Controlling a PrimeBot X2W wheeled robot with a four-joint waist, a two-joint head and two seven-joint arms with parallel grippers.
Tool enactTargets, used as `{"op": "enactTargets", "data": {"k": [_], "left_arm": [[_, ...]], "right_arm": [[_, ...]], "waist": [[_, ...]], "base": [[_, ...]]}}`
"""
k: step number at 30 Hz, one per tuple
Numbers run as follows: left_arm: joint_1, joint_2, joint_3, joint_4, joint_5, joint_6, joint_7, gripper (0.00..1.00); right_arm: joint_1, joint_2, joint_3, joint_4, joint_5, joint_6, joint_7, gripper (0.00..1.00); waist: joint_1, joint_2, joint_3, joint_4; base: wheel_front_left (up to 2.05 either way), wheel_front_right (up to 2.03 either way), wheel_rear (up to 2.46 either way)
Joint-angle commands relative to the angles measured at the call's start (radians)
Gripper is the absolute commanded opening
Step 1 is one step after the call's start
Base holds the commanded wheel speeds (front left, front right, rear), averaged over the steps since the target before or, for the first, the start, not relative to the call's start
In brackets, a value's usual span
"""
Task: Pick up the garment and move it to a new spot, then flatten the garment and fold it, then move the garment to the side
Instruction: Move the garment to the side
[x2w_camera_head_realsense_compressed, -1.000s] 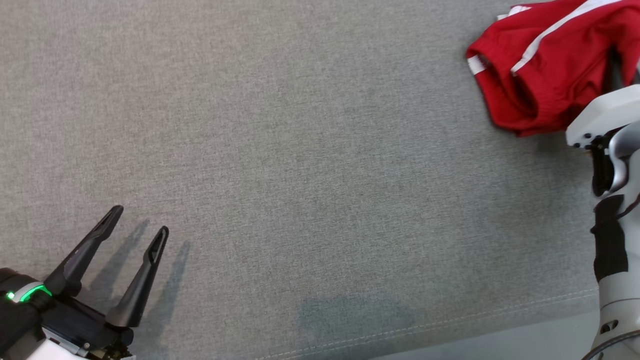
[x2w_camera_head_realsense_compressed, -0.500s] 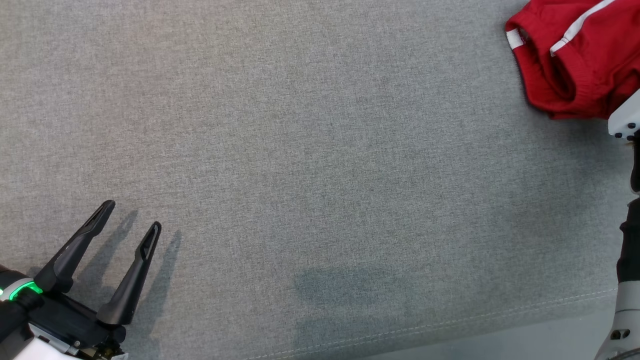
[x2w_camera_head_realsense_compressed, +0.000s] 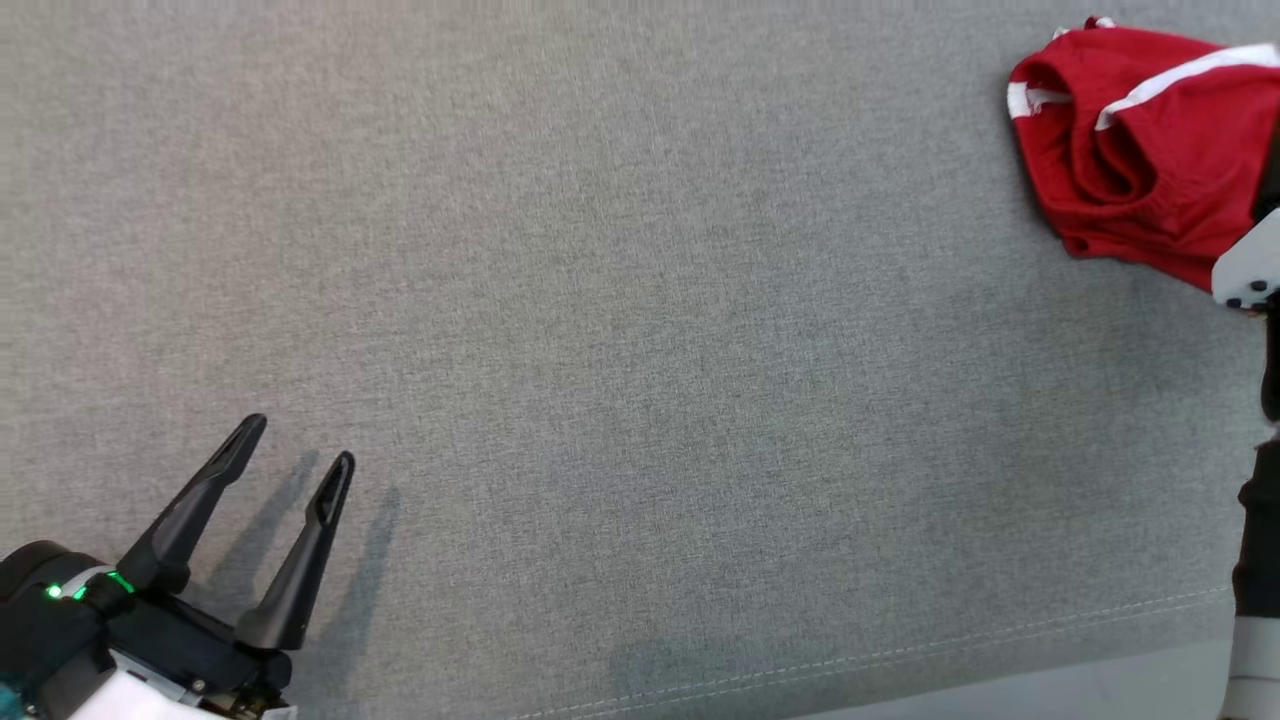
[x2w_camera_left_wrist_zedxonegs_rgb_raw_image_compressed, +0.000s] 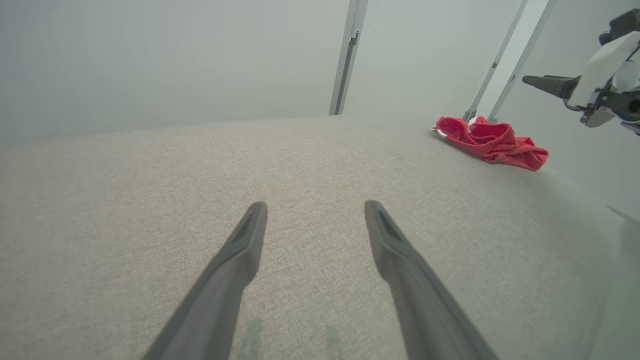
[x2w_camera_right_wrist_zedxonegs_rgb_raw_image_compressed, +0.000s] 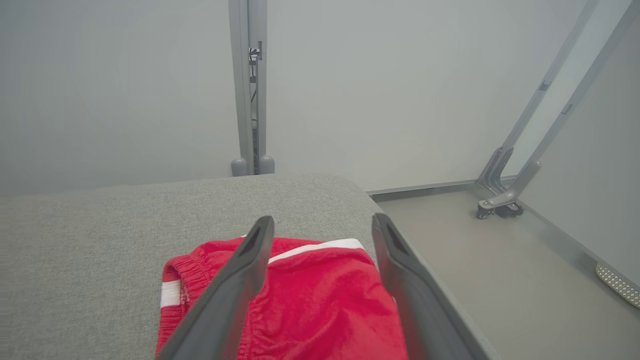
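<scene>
The garment (x2w_camera_head_realsense_compressed: 1140, 150) is a pair of red shorts with white stripes, lying crumpled near the far right edge of the grey fabric surface (x2w_camera_head_realsense_compressed: 640, 300). It also shows in the left wrist view as the garment (x2w_camera_left_wrist_zedxonegs_rgb_raw_image_compressed: 492, 142). My right gripper (x2w_camera_right_wrist_zedxonegs_rgb_raw_image_compressed: 323, 221) is open, its fingers spread above the garment (x2w_camera_right_wrist_zedxonegs_rgb_raw_image_compressed: 320, 305) with nothing held between them. Its white wrist (x2w_camera_head_realsense_compressed: 1245, 270) sits at the head view's right edge. My left gripper (x2w_camera_head_realsense_compressed: 298, 443) is open and holds nothing at the near left, far from the garment, as the left gripper (x2w_camera_left_wrist_zedxonegs_rgb_raw_image_compressed: 315, 207) confirms.
The surface's stitched front edge (x2w_camera_head_realsense_compressed: 900, 650) runs along the bottom. Past its right side lies a grey floor (x2w_camera_right_wrist_zedxonegs_rgb_raw_image_compressed: 500, 280) with a slanted metal frame on a caster (x2w_camera_right_wrist_zedxonegs_rgb_raw_image_compressed: 495, 210). A grey upright post (x2w_camera_right_wrist_zedxonegs_rgb_raw_image_compressed: 247, 100) stands behind the surface against a pale wall.
My right gripper has opened and let go of the garment, which now lies slumped on the surface. The head camera has shifted a little. My left gripper stays open.
</scene>
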Motion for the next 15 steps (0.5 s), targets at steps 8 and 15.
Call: {"op": "enactTargets", "data": {"k": [8, 15], "left_arm": [[-0.074, -0.057, 0.006, 0.062, 0.019, -0.007, -0.006, 1.0], [-0.095, -0.112, 0.006, 0.134, 0.034, -0.007, -0.006, 1.0]], "right_arm": [[0.082, -0.008, 0.126, -0.07, 0.035, 0.003, -0.003, 1.0], [0.133, -0.008, 0.222, -0.067, 0.092, 0.003, -0.05, 1.0]], "waist": [[0.0, 0.0, -0.109, 0.02], [0.0, 0.0, -0.167, 0.046]], "base": [[0.0, 0.0, 0.0], [0.0, 0.0, 0.0]]}}
